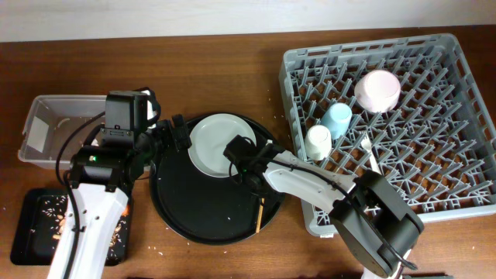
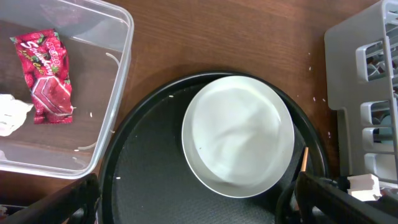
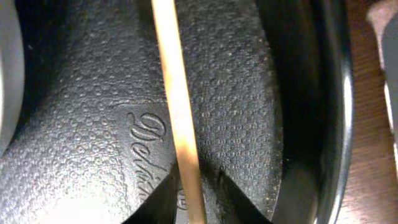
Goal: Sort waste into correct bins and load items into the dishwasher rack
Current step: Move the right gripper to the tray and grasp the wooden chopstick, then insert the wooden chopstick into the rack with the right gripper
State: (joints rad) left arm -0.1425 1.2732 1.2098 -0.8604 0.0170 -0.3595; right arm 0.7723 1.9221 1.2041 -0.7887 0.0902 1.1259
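The pale grey-green plate (image 1: 219, 145) lies in the round black tray (image 1: 194, 221); it also shows in the left wrist view (image 2: 239, 137). My left gripper (image 2: 199, 208) is open over the tray, just short of the plate. My right gripper (image 3: 193, 208) is closing on the thin wooden chopstick (image 3: 177, 112), low over the tray's right side; the chopstick also shows in the overhead view (image 1: 261, 213). The red wrapper (image 2: 46, 78) and white napkin (image 2: 9, 115) lie in the clear tub (image 1: 46, 105). The pinkish bowl (image 1: 377, 89), blue cup (image 1: 337, 118), cream cup (image 1: 318, 142) and fork (image 1: 369, 152) sit in the grey rack (image 1: 457, 93).
The shallow black rectangular tray (image 1: 23, 232) with brownish scraps sits at the front left, partly under my left arm. The rack's corner (image 2: 348, 68) stands close to the round tray's right rim. Both grippers work over the same round tray.
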